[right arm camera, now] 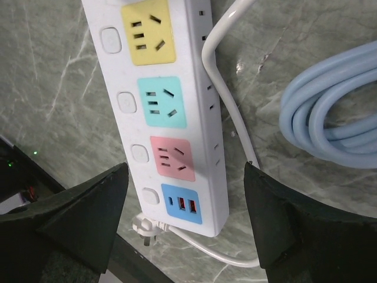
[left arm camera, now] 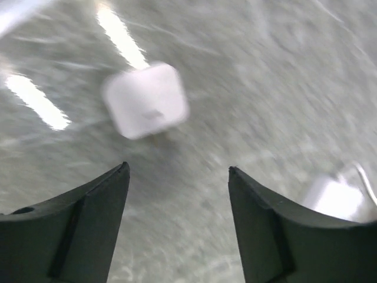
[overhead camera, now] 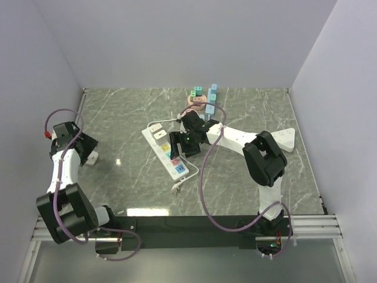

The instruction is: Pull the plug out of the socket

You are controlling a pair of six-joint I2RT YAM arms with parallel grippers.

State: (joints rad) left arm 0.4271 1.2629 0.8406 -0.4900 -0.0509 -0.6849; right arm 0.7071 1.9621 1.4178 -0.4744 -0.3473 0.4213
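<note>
A white power strip (overhead camera: 166, 152) lies slanted in the middle of the table. It has yellow, teal and pink sockets and a blue USB panel (right arm camera: 181, 203); these are empty. Two white blocks (overhead camera: 157, 131) sit on its far left end; I cannot tell if they are plugs. My right gripper (overhead camera: 180, 144) hangs open over the strip, and in the right wrist view (right arm camera: 185, 168) its jaws stand either side of the pink socket (right arm camera: 172, 158). My left gripper (overhead camera: 88, 152) is open at the far left, above a small white adapter (left arm camera: 145, 100) lying loose on the table.
The strip's own white cord (right arm camera: 227, 112) runs along its side and ends in a loose plug (right arm camera: 141, 224) near the front edge. A coiled light-blue cable (right arm camera: 330, 112) lies beside it. Coloured adapters (overhead camera: 204, 94) sit at the back. Another white object (left arm camera: 339, 199) shows blurred.
</note>
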